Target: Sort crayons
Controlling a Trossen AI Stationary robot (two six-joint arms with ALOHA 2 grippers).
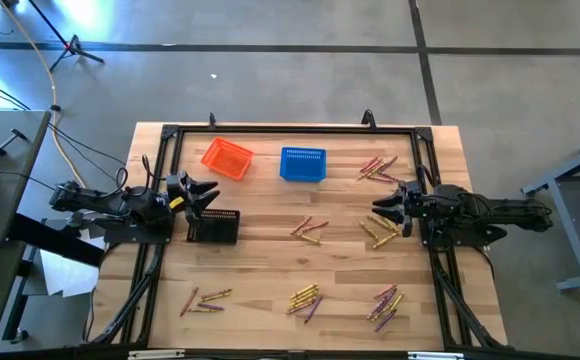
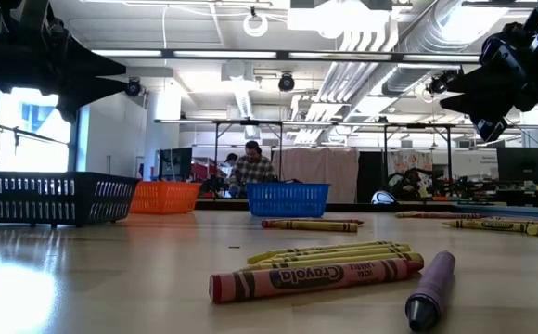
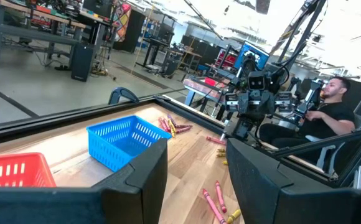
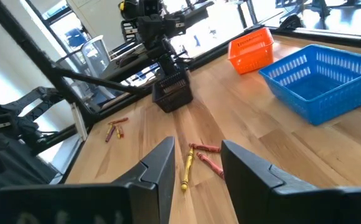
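Crayons in yellow, red and purple lie flat on the wooden table in several loose clusters: far right (image 1: 378,168), centre (image 1: 310,227), right (image 1: 380,230), near left (image 1: 205,299), near centre (image 1: 305,299) and near right (image 1: 386,305). My left gripper (image 1: 208,192) hovers open at the table's left side, just beyond the black basket (image 1: 214,226), with nothing between its fingers (image 3: 196,155). My right gripper (image 1: 382,205) hovers open at the right side, above the table beside the right cluster, also with nothing in it (image 4: 198,155). Both point toward the table's middle.
An orange basket (image 1: 227,158) and a blue basket (image 1: 302,164) stand at the far edge. A dark frame (image 1: 270,130) runs around the table. Bare wood lies between the clusters. People sit in the room beyond (image 2: 250,167), one behind my right arm (image 3: 330,106).
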